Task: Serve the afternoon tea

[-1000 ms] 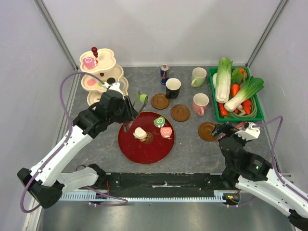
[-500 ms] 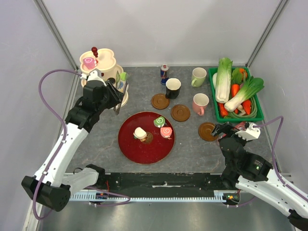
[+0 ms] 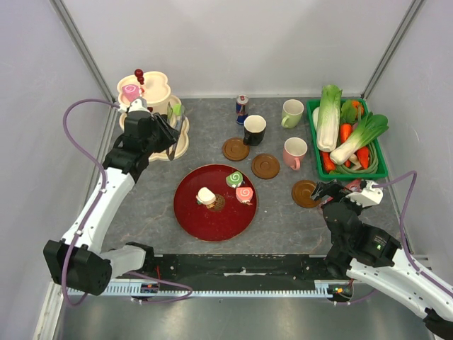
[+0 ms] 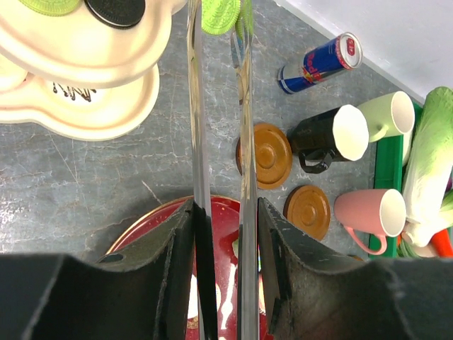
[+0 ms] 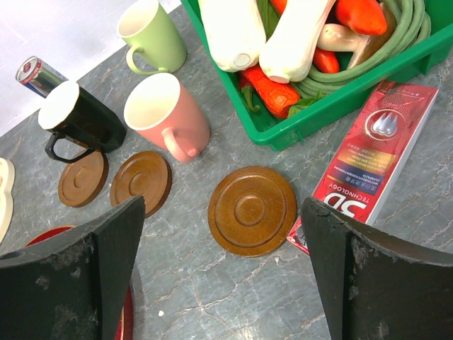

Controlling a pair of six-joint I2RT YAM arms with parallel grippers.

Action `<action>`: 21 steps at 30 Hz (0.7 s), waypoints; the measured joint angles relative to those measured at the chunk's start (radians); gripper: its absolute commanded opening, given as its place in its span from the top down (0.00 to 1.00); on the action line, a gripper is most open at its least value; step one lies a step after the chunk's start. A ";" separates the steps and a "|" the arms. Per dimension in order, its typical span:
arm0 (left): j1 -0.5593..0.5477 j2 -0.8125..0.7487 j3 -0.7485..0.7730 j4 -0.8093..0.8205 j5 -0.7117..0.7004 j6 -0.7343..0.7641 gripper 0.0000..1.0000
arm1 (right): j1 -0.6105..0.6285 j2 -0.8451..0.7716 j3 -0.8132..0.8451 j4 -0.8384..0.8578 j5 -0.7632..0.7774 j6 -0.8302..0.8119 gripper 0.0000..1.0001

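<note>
Left wrist view: we note the left hand [image 4: 225, 234] clamped on the tongs [image 4: 196, 142], long axis running far; green macaron [image 4: 221, 14] pinched at their tips, just right of the tiered stand [image 4: 71, 49].

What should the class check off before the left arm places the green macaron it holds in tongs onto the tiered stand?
1. Left claw shut on the tongs: ok.
2. Green macaron pinched at the tong tips: ok.
3. Macaron above a tier of the tiered stand: cannot tell; the wrist view shows it beside the rim.
4. Bare space on the nearest tier: ok.
5. Right claw open, over a coaster, far from the stand: ok.
</note>
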 measured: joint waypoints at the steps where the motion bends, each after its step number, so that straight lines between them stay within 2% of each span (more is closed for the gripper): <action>1: 0.005 0.007 0.000 0.006 0.003 0.000 0.56 | 0.000 0.000 0.000 0.000 0.000 0.000 0.02; 21: 0.051 0.109 0.001 0.061 -0.018 0.000 0.56 | 0.000 0.000 0.000 0.000 0.000 0.000 0.02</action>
